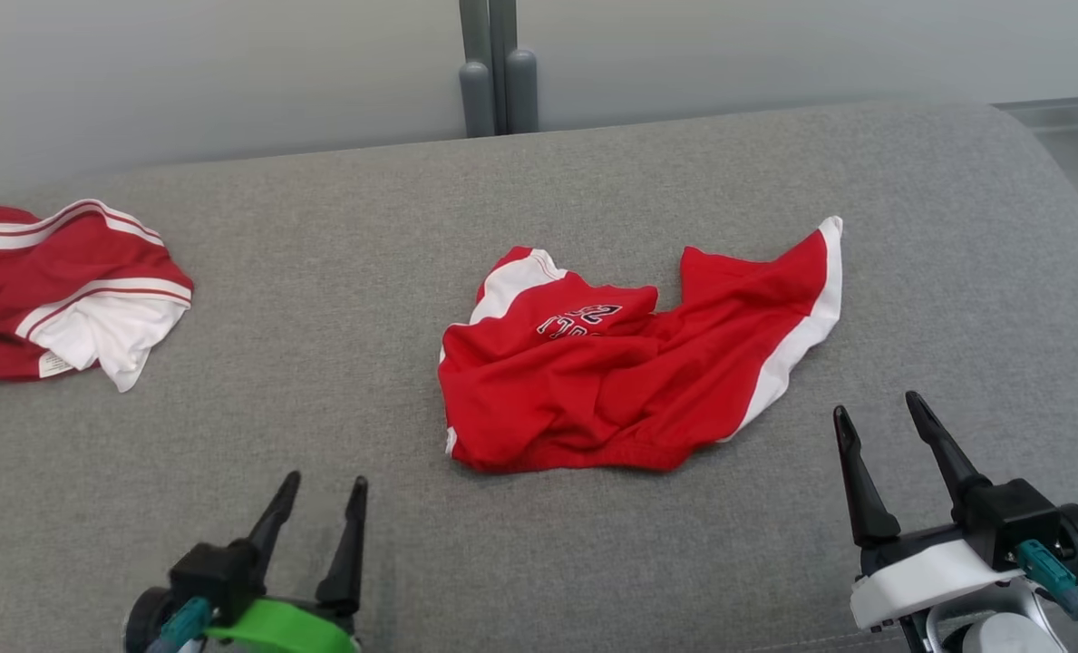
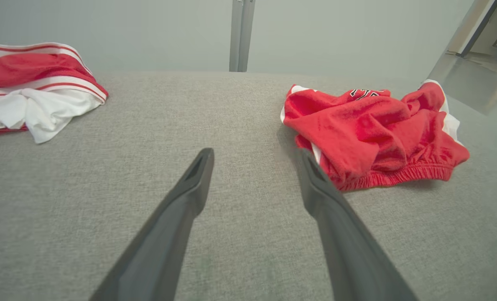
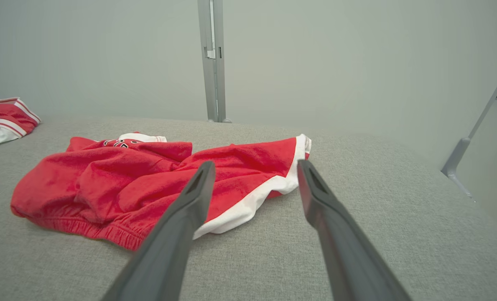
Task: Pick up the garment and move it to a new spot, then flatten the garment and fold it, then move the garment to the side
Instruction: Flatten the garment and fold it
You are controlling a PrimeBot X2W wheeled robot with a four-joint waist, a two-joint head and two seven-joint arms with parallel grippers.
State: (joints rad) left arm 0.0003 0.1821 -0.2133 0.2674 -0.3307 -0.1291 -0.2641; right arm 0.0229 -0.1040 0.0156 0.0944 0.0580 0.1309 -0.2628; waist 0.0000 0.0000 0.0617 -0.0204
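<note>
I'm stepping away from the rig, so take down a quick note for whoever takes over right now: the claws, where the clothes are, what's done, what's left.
Claws: the left claw and the right claw are both open and empty, each short of the cloth.
Things: the red shorts lie crumpled mid-way across the grey cushion. A second red-and-white garment sits bunched at the far left.
Done: nothing visible; the shorts are neither flat nor folded. I can't tell whether they were already moved once.
Left: grasp, flatten, fold, then move aside.
</note>
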